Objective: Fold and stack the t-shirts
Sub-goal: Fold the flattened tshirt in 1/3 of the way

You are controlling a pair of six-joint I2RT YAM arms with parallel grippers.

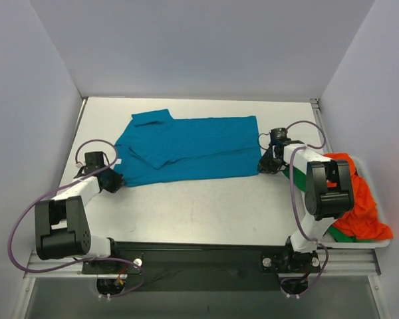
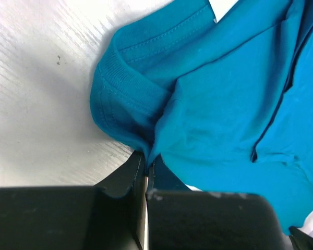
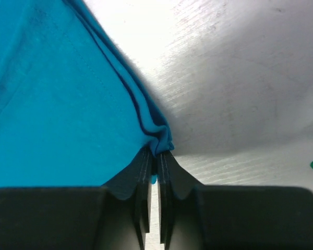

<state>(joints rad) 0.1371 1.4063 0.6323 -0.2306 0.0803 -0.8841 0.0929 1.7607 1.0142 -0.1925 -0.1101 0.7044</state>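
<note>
Teal-blue short-sleeved cloth t-shirt (image 1: 186,149) lies flat on the white worktop (image 1: 206,209), mid-to-far area, long axis running left to right. It looks partly folded: one flap lies doubled over its left half, and a sleeve juts out at the far-left corner.

Your left arm (image 1: 73,193) reaches in low from the left. The left jaws are clamped tight on the shirt's near-left corner. In the left wrist view the cloth bunches right at the tips, with a ribbed neckband edge just beside the pinch point. No gap shows between the tips.

Your right arm (image 1: 319,186) bends back over the right side. The right jaws are closed on the shirt's near-right corner. In the right wrist view a layered edge of teal cloth funnels down into the tips and is squeezed between them. Bare worktop shows to the right of that edge.

Both held corners sit low, at or just above the worktop; from these angles you cannot tell whether they are lifted.

A crumpled bright orange-red cloth shirt (image 1: 359,199) is heaped at the right edge of the worktop, just beside the right arm. A green cloth shirt (image 1: 342,234) peeks out from under it. That heap is apart from the teal-blue shirt. It seems to rest in a shallow white tray (image 1: 379,243), but the rim is mostly hidden.
</note>
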